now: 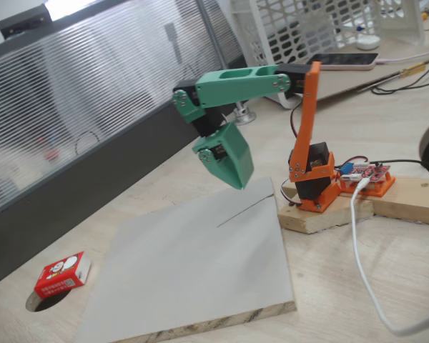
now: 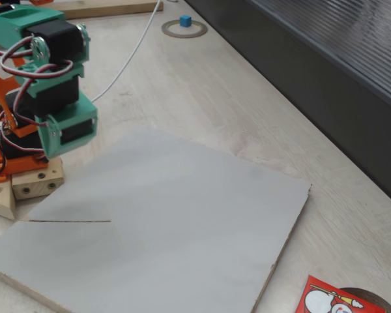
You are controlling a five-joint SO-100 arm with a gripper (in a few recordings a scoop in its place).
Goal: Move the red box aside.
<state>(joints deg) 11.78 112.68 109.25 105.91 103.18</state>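
The red box [image 1: 62, 274] lies on its side on the wooden table, off the grey board's [image 1: 193, 271] left corner, partly over a dark round hole. In the other fixed view the red box [image 2: 332, 301] is cut off at the bottom edge, with its white cartoon figure facing up. My green gripper [image 1: 237, 180] hangs folded above the board's far edge, pointing down, its jaws together with nothing between them. It is far from the box. The arm's green wrist [image 2: 66, 127] appears at the left of that other view.
The arm's orange base [image 1: 311, 182] stands on a wooden block [image 1: 329, 214] with a red circuit board [image 1: 368, 174] and a white cable [image 1: 361, 264]. A dark partition [image 1: 71, 193] runs behind the table. A blue cube [image 2: 185, 21] sits on a ring. A white basket [image 1: 322, 25] and a phone [image 1: 343, 61] lie at the back.
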